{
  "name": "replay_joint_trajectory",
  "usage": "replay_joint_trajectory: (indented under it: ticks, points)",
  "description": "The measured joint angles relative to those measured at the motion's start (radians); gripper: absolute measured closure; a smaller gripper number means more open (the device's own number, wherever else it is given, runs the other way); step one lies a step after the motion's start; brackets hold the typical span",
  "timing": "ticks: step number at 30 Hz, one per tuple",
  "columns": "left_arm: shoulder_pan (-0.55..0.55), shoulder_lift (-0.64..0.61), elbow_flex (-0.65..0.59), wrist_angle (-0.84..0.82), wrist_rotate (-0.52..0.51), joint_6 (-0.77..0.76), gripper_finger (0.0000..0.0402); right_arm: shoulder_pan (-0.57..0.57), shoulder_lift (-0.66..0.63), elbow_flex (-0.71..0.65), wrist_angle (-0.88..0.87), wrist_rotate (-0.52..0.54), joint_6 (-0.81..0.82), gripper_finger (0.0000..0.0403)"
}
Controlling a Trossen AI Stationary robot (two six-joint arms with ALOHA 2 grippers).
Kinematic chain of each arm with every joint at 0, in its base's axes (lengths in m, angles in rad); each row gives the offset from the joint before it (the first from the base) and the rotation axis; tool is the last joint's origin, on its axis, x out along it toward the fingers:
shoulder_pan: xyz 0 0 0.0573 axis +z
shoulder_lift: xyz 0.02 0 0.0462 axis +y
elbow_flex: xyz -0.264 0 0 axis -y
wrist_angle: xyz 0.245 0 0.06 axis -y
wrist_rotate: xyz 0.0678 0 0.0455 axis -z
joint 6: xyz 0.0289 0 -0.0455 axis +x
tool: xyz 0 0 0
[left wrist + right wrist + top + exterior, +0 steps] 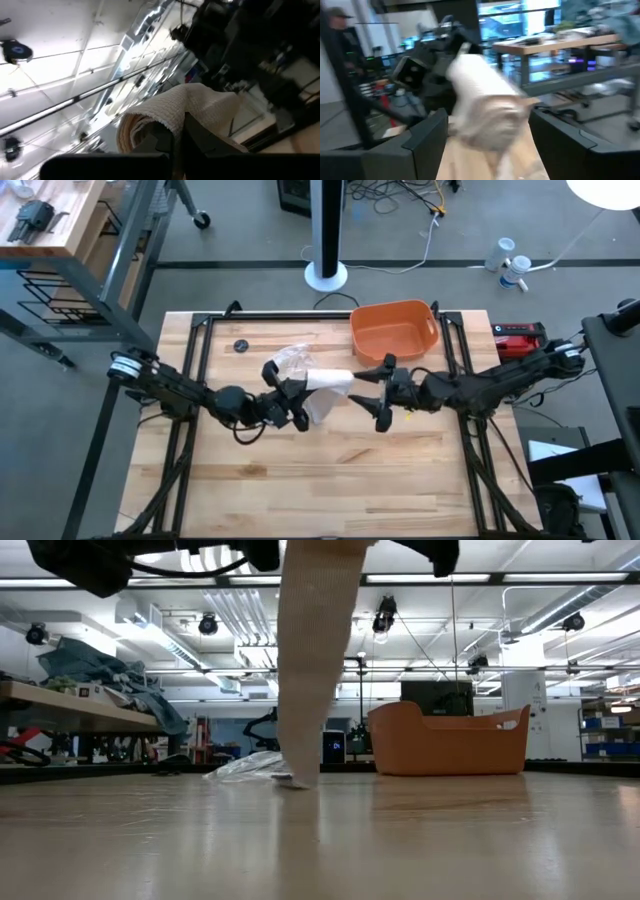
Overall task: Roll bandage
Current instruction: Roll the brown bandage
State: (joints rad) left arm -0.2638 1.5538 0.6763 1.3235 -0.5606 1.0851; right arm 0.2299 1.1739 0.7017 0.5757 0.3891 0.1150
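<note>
Left gripper (283,402) fingers closed on rolled end of bandage (328,381), held above table (330,470) mid-area; free tail hangs to surface, likely for winding. Right gripper (382,392) fingers spread wide, empty, beside bandage near orange tub (395,328).

bandage (485,107) motion-blurred, low view crops both tools

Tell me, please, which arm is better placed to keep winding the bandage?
Left, probably: the left hand already grips the bandage at its rolled end, the strip hanging to the table. The right hand sits open beside it, holding nothing.
</note>
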Motion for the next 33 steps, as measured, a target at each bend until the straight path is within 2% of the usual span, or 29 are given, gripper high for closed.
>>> replay_joint_trajectory:
  ticks: [7,12,21,24,28,30,33]
  points:
    - [-0.009,0.043,0.030,0.006,-0.007,0.029,0.0398,-0.010,0.006,0.010,-0.029,0.035,-0.005,0.0126]
    - [-0.011,0.056,0.030,0.067,0.006,0.025,0.0398,-0.030,0.007,0.010,-0.024,0.032,-0.012,0.0134]
    - [-0.012,0.035,0.030,0.140,-0.003,0.002,0.0398,-0.041,-0.016,0.010,-0.032,0.107,-0.096,0.0136]
    - [0.002,0.035,0.030,0.142,-0.003,0.002,0.0398,-0.044,-0.035,0.010,-0.055,0.108,-0.080,0.0131]
    - [0.010,0.035,0.030,0.143,0.008,0.002,0.0397,-0.065,-0.066,0.009,-0.131,0.004,0.019,0.0128]
    - [0.009,0.035,0.029,0.143,0.062,0.002,0.0397,-0.080,-0.069,0.008,-0.157,-0.053,0.041,0.0130]
    - [0.008,0.035,0.033,0.143,0.119,0.004,0.0397,-0.090,-0.057,0.008,-0.127,-0.085,0.036,0.0129]
